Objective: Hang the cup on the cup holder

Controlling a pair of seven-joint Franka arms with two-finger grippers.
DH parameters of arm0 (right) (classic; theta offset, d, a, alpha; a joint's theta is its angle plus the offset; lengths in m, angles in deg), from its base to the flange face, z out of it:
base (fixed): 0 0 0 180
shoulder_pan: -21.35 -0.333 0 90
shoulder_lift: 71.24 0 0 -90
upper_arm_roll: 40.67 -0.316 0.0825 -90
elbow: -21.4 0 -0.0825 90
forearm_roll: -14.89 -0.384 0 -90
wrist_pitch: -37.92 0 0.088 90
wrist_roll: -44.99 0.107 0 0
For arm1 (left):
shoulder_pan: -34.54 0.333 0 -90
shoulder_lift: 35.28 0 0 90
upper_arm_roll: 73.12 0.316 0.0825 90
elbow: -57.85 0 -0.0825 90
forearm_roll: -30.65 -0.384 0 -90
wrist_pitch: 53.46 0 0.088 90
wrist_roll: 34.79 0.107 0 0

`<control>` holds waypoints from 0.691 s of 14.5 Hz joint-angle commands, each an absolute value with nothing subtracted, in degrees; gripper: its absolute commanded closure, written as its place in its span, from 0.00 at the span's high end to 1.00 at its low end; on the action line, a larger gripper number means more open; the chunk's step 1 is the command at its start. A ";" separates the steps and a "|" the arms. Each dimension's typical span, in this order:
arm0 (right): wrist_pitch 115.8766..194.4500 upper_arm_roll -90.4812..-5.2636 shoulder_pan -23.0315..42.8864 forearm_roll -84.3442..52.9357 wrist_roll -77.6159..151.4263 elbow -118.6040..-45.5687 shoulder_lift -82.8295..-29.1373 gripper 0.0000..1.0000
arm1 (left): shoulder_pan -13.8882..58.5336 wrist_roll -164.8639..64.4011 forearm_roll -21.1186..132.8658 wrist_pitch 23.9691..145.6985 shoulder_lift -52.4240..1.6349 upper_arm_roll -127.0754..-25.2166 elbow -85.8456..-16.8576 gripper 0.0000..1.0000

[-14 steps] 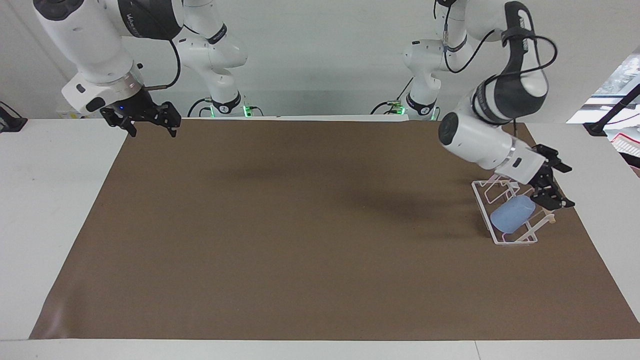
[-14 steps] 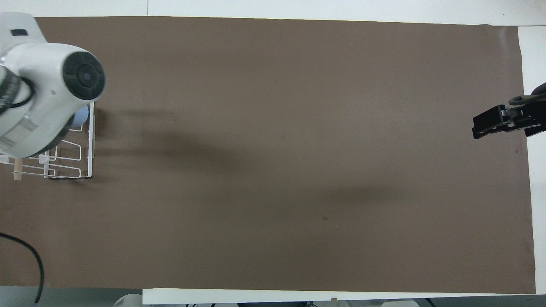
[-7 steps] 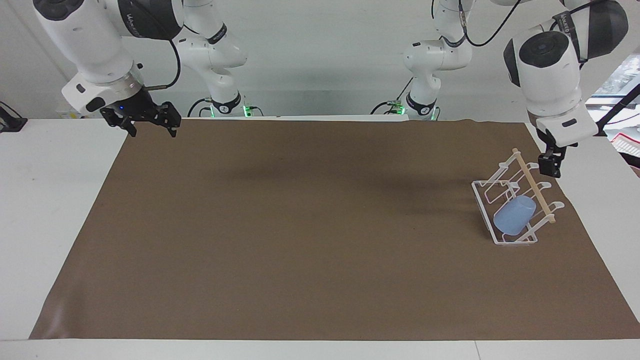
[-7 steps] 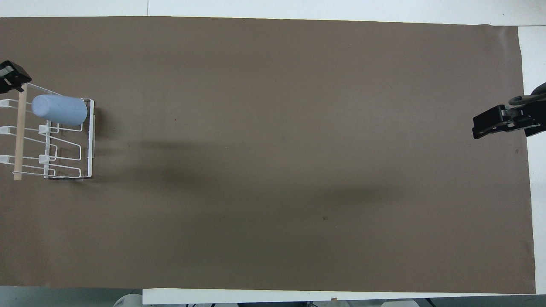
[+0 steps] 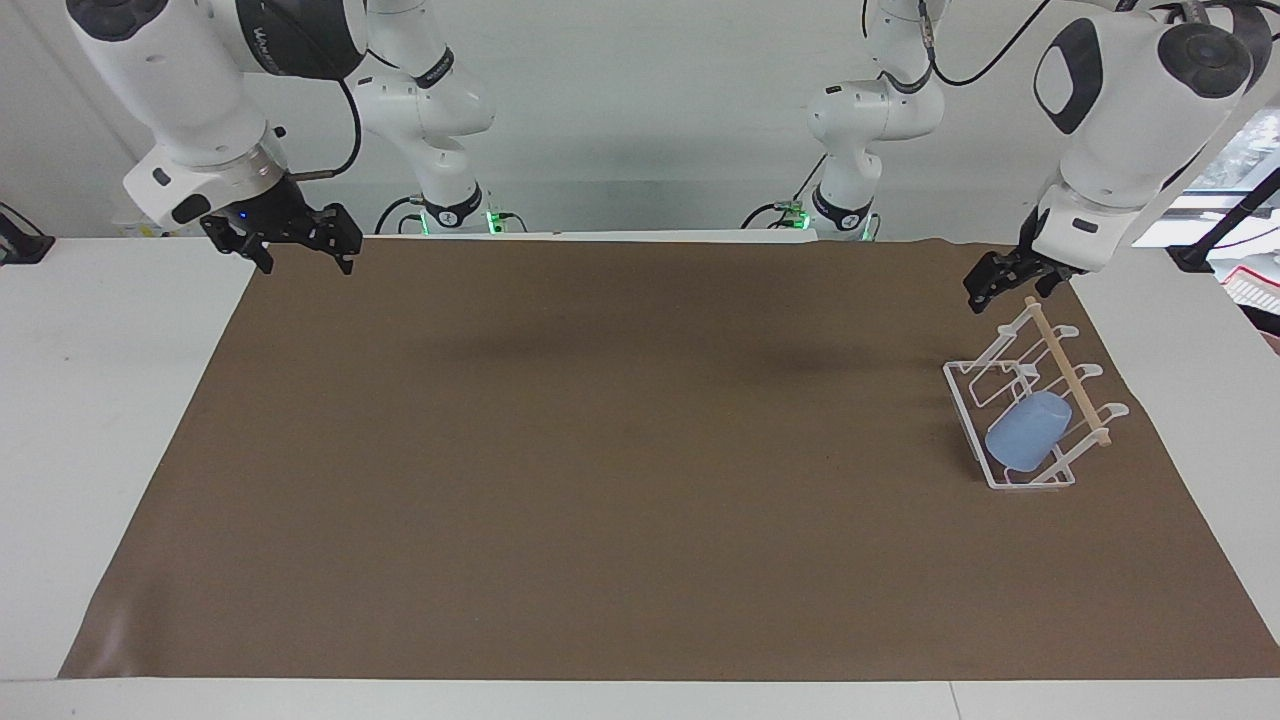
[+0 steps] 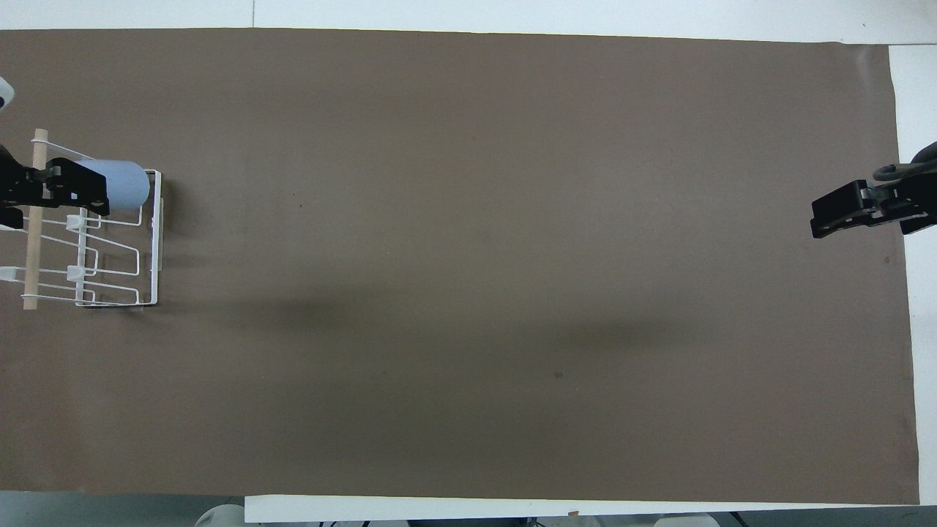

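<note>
At the right arm's end of the table (image 5: 100,400): right tool (image 5: 305,262), black, fingers spread, empty, hanging over the short edge of the mat (image 5: 600,450). Unmoved since a second ago; arm waiting. White lettering on that arm's dark band, too cut off to read.

Across the middle: flat brown mat, matte, paper-like, rectangular, laid on the white table.

At the left arm's end: cup holder (image 5: 965,405) of thin white wire, with a rectangular base, slanted looped prongs and a pale wooden rod (image 5: 1068,372) across the top. On the prong farthest from the robots sits the cup (image 5: 1025,445), light blue, smooth, tapered, handleless. Tilted, lower end at the base wire, upper end near the rod, placed as half a second ago.

Left tool (image 5: 1003,290), black, fingers spread, gripping nothing, raised above the cup holder and clear of it. A second ago high by the rack; half a second ago pointing down beside the rod; now swung sideways and turned toward the mat.
</note>
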State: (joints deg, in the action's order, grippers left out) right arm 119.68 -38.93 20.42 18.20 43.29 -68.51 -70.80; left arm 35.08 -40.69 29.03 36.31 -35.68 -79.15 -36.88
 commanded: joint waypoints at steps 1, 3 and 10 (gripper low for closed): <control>119.13 -39.00 21.00 17.08 42.18 -68.60 -71.32 1.00 | 35.51 -35.93 30.39 35.22 -34.05 -79.18 -34.44 1.00; 119.13 -39.00 21.00 17.08 42.18 -68.60 -71.32 1.00 | 35.07 -36.89 30.12 35.66 -33.52 -79.62 -34.18 1.00; 119.13 -39.00 21.00 17.08 42.18 -68.69 -71.32 1.00 | 35.07 -36.55 29.42 34.34 -32.20 -79.71 -29.43 1.00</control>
